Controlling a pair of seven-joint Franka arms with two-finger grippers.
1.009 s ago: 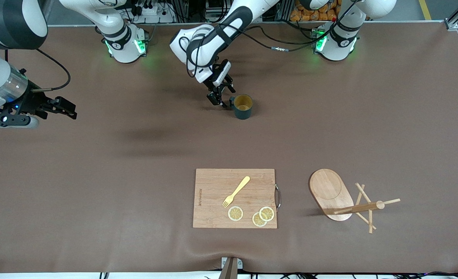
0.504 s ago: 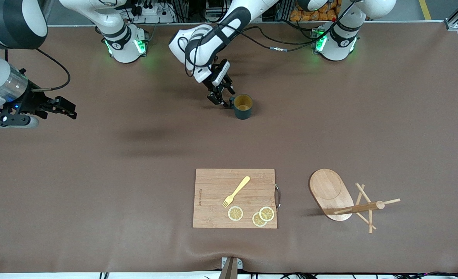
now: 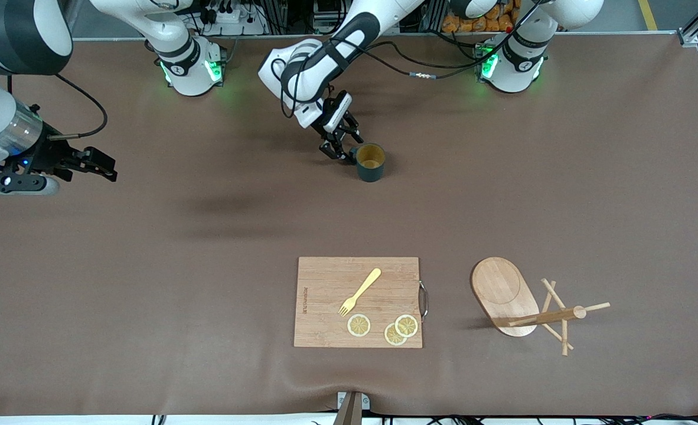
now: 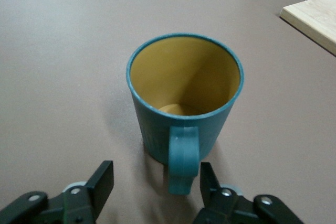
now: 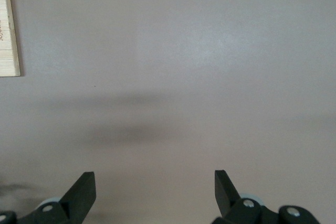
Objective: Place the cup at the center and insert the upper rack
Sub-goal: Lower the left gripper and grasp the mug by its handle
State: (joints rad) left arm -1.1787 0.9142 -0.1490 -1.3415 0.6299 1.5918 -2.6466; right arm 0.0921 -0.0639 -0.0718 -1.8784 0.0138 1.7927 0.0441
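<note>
Dark teal and ribbed, the small cup (image 3: pixel 371 162) with its yellowish-tan inside stands upright on the brown counter (image 3: pixel 148 265), farther from the front camera than the rectangular wooden cutting board (image 3: pixel 358 301). The left hand (image 3: pixel 342 147) is starting to close, holding nothing, its 2 fingers (image 4: pixel 103 182) either side of the loop handle (image 4: pixel 183 157). This looks like the grasping step; next, closing fully on the handle seems needed. The light wooden upper rack (image 3: pixel 523 304) stands upright beside the board. The right hand (image 3: pixel 92 164) waits open at its end.
</note>
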